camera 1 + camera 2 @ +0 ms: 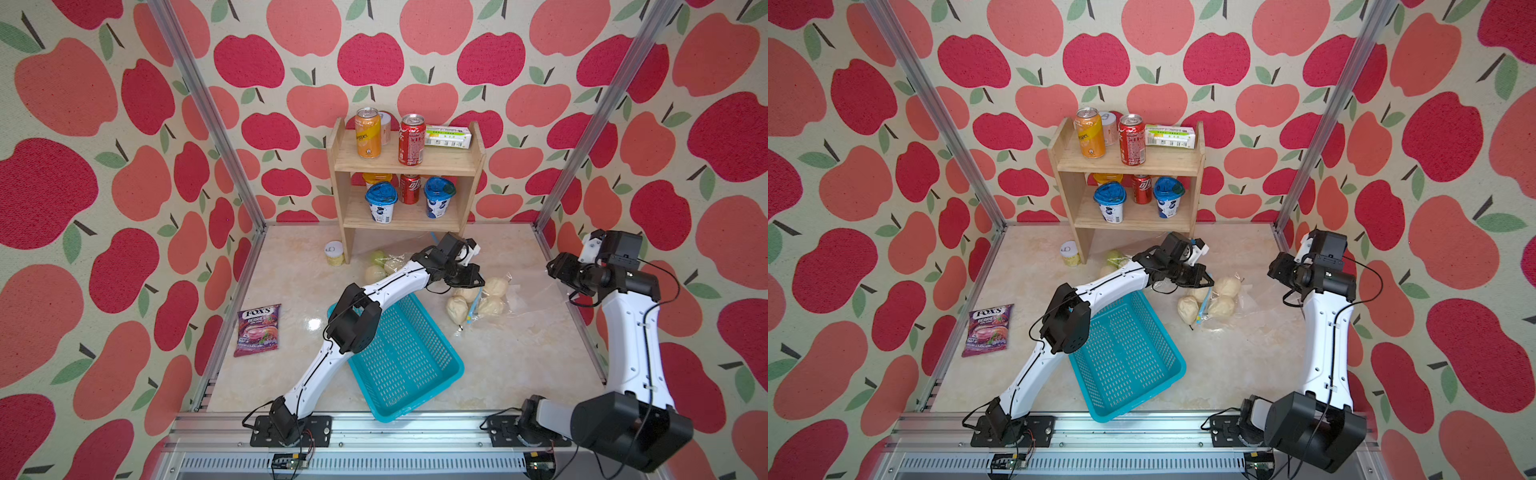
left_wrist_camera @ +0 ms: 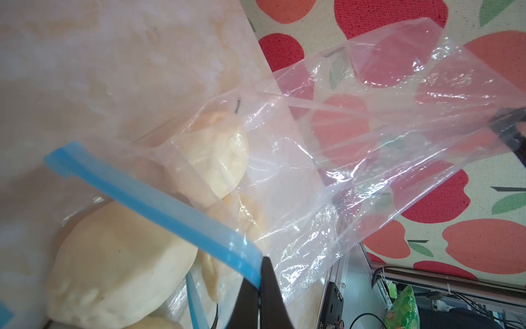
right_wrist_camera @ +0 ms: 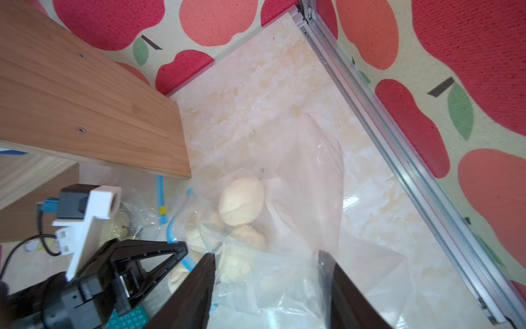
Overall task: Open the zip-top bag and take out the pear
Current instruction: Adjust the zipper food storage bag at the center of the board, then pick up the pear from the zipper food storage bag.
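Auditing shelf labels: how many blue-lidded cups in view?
2. One blue-lidded cup stands on the lower level of the shelf, beside the red can; the other blue-lidded cup stands on that can's opposite side. More may be hidden behind.

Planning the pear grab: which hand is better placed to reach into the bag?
Right. The left hand is shut on the blue zip strip of the bag; the right hand hangs open and free near the pears.
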Robot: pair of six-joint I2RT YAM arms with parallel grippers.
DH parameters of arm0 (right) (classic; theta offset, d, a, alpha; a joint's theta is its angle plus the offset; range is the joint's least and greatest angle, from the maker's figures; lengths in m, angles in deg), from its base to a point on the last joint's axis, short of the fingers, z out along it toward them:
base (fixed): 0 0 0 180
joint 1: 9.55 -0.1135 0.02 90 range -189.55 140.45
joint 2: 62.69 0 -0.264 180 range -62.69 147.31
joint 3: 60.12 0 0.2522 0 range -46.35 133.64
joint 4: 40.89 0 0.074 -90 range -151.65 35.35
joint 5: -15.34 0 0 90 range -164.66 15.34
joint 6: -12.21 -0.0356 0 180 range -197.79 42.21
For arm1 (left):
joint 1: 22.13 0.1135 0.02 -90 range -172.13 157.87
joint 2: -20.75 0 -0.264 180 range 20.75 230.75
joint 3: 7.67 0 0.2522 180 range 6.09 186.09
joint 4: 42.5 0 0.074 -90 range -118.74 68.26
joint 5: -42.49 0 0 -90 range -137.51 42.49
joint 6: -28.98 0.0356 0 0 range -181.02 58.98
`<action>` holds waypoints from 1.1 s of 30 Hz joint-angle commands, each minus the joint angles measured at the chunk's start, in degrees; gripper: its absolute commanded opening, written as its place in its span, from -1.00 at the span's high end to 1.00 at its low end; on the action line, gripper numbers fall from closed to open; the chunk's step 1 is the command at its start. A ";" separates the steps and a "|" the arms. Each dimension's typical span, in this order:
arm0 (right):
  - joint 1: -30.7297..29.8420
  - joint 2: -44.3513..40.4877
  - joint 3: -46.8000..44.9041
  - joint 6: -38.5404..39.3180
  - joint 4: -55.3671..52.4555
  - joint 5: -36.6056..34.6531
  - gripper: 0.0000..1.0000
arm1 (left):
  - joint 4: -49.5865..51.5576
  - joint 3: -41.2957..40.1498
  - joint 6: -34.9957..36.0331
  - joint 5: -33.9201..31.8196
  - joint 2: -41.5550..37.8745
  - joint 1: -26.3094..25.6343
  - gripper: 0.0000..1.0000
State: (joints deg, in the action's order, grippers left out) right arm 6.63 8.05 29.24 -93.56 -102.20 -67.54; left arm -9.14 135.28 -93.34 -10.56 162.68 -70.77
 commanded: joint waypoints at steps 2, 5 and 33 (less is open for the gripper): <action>-1.62 0.29 3.94 2.09 -5.38 -12.21 -0.44 | 3.24 3.91 1.98 1.93 3.68 -0.99 0.96; -5.65 -0.94 4.87 3.68 -5.91 -19.45 -0.59 | 4.46 6.63 2.49 2.18 5.00 -1.58 0.95; -9.04 9.32 -11.33 -5.45 7.75 0.29 -0.55 | 11.75 15.67 4.84 3.11 9.23 -1.65 -0.02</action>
State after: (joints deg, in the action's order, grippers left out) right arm -2.99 16.33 20.06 -95.63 -99.10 -70.45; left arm -0.40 149.31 -90.39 -8.07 171.44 -72.63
